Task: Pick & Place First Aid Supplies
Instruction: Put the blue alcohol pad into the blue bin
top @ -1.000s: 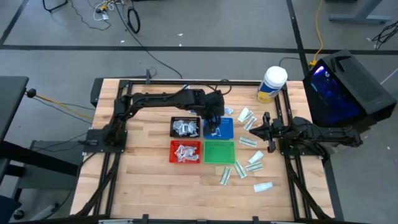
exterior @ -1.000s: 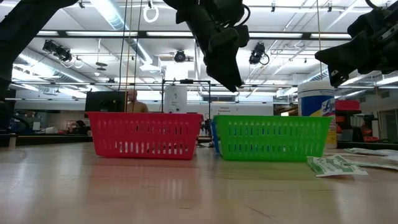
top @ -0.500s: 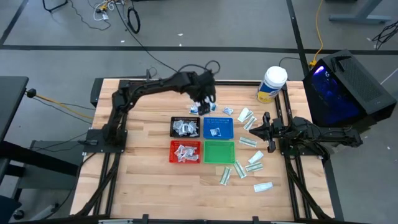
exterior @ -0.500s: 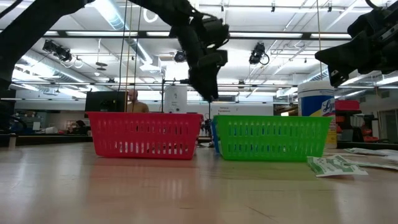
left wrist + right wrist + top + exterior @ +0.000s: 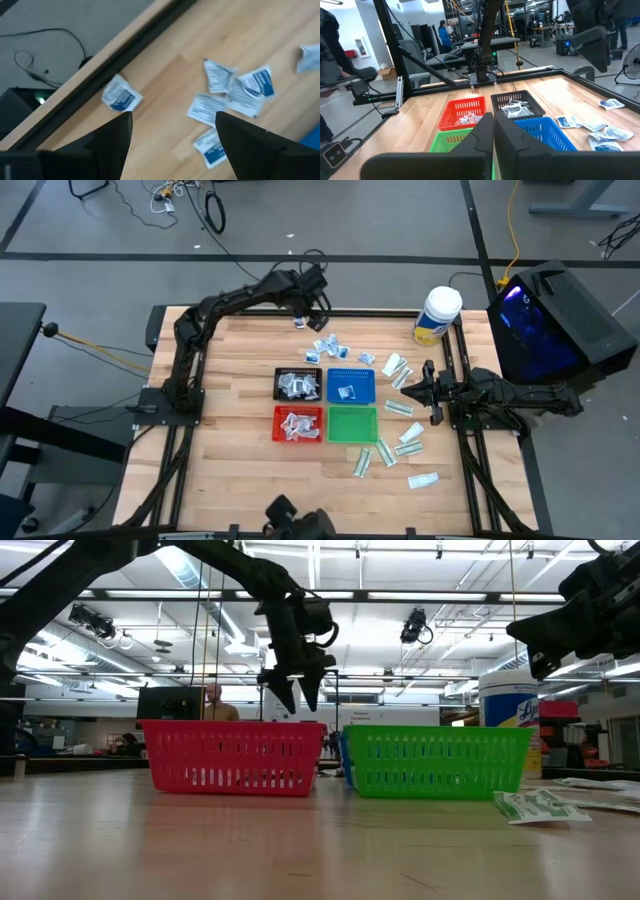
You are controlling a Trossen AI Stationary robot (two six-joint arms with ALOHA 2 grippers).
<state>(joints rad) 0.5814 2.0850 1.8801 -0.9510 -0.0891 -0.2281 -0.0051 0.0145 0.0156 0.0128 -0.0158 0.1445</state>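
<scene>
High view: overhead, straight down, far. Low view: tabletop level, near. Both share red tray, green tray.

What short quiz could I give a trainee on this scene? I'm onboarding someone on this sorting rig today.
1. True or false: the green tray holds no packets.
2. The left gripper hangs over: A) the red tray, B) the far edge of the table, C) the white jar.
3. Fill in: the right gripper waits at the table's right side with its fingers ____.

Key: 1 true; 2 B; 3 shut.
</scene>
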